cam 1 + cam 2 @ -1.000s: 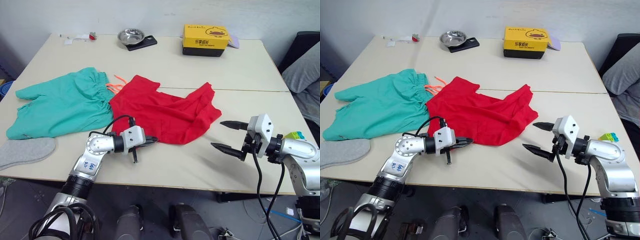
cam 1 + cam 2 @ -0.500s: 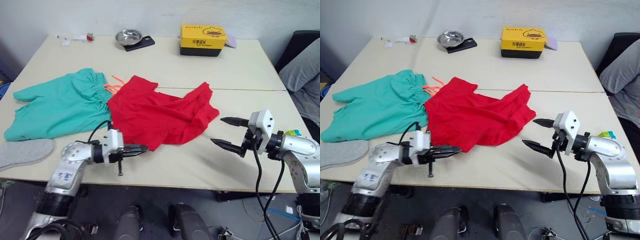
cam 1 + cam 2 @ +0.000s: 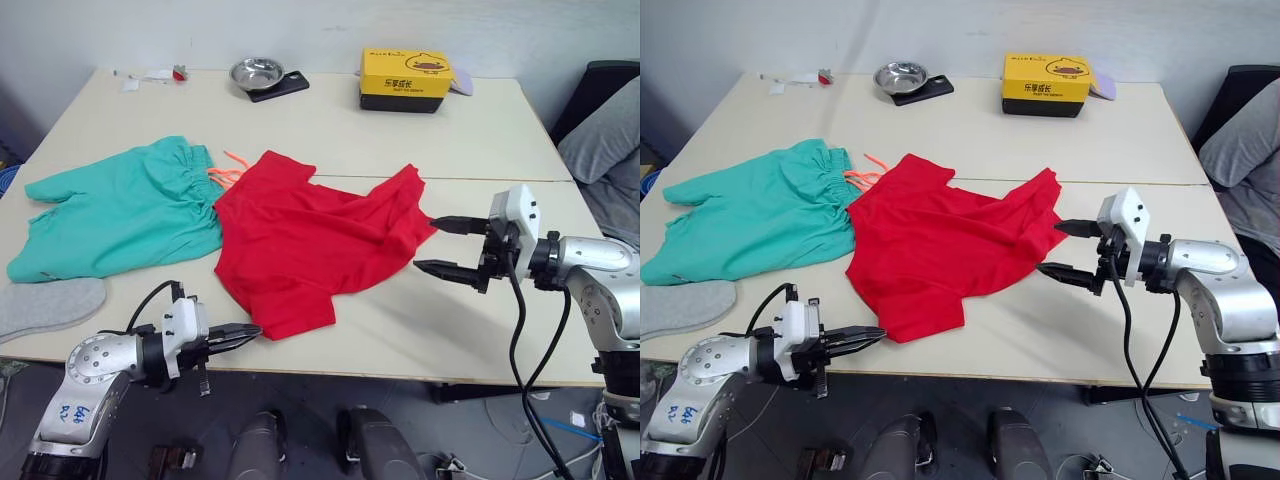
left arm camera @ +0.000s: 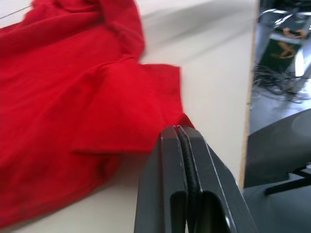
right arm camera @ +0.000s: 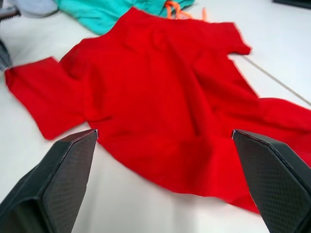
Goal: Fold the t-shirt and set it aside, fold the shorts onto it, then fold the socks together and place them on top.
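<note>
A pale beige surface spreads in front of me. The teal-green shorts lie flat on its left side, the orange drawstring poking out at the waistband beside the red t-shirt, which lies rumpled across the middle and touches the shorts' edge. One light grey sock rests at the near left edge, below the shorts. Along the far edge sit a yellow box, a small steel bowl on a dark pad, and some small scraps in the far left corner. My left hand hovers at the near edge with its fingers pressed together, their tips at the t-shirt's near corner. My right hand hangs just right of the t-shirt, fingers spread wide, pointing towards its right edge.
</note>
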